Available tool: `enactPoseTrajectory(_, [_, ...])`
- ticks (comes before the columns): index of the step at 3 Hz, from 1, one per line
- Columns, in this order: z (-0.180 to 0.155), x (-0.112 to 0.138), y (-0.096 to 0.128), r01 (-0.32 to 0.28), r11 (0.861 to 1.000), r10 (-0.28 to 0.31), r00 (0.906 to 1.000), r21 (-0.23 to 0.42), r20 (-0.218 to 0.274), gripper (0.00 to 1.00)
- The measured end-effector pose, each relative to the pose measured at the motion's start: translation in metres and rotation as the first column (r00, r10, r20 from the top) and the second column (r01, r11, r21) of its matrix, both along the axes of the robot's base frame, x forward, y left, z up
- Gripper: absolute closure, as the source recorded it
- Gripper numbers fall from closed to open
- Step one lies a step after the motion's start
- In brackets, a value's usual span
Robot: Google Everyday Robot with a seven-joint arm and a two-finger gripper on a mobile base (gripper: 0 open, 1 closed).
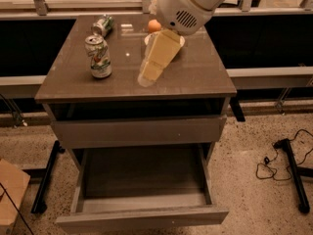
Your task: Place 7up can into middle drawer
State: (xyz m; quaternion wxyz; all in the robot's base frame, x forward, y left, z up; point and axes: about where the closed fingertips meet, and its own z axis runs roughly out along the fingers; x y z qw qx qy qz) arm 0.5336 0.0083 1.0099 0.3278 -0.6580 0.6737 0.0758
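Note:
The 7up can (99, 56) stands upright on the left part of the cabinet top; it is dented, with a silver top and a white label with green and red marks. My gripper (148, 76) hangs over the middle of the top, about a can's width to the right of it and apart from it. It holds nothing I can see. The middle drawer (142, 217) is pulled out and shows a bare grey-brown tray. The plain drawer front (139, 130) above it is closed.
A green-and-silver can (102, 24) lies on its side at the back left of the cabinet top (195, 77). An orange (154, 25) and a white bowl (180, 41), partly hidden by my arm, sit at the back. Black cables (274, 163) lie on the floor at right.

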Motion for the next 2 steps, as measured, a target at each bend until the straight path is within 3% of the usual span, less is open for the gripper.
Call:
enactPoseTrajectory(1, [-0.011,0.010,0.014,-0.002,1.000,0.002,1.0000,0.013,0.003,0.00])
enactPoseTrajectory(2, [-0.025,0.039,0.046,-0.040,0.998,0.039,0.9989,0.046,0.027,0.00])
